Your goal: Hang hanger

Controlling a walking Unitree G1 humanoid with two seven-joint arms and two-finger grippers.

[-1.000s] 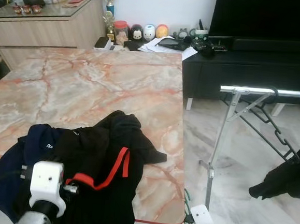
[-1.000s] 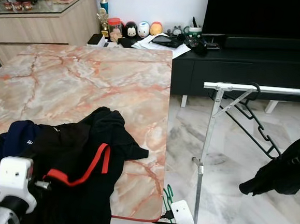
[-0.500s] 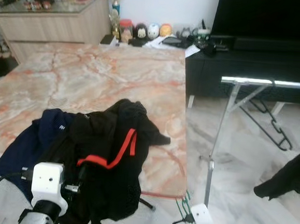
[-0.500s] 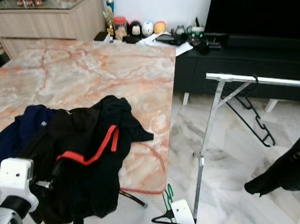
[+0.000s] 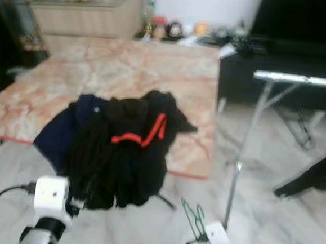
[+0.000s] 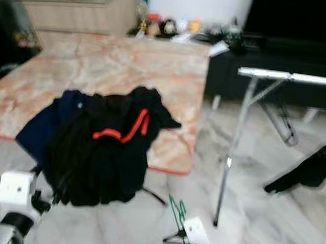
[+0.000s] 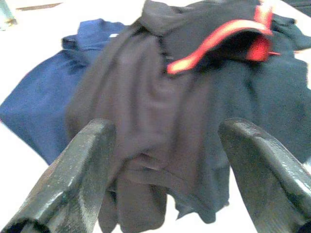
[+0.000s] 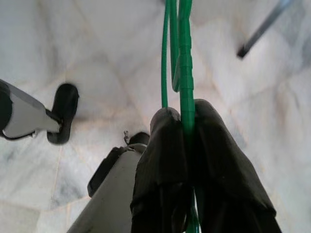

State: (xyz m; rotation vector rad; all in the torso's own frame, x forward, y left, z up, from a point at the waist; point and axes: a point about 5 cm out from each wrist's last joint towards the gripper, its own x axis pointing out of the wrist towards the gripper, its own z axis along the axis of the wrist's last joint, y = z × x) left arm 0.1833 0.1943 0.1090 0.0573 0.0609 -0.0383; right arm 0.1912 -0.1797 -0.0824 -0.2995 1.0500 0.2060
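A thin green hanger (image 8: 181,53) is pinched between the black fingers of my right gripper (image 8: 187,119), low over the marble floor; its green wire (image 5: 192,216) also shows at the bottom of the left eye view. The silver rail (image 5: 299,79) of a clothes rack stands to the right, with a dark hanger (image 5: 301,134) hooked under it. My left gripper (image 7: 165,128) is open and points at a pile of black, red-trimmed and navy clothes (image 5: 124,144) draped over the near edge of the marble table (image 5: 128,63).
The rack's upright leg (image 5: 239,167) stands beside the table's right corner. A black garment (image 5: 315,176) hangs at the far right. A black TV cabinet (image 5: 281,58) and a wooden sideboard (image 5: 83,17) stand at the back. Pale marble floor (image 5: 268,226) lies between table and rack.
The whole picture has pulled back and blurred, so the camera has moved away from the table. More floor shows in front. The right gripper still holds the green hanger.
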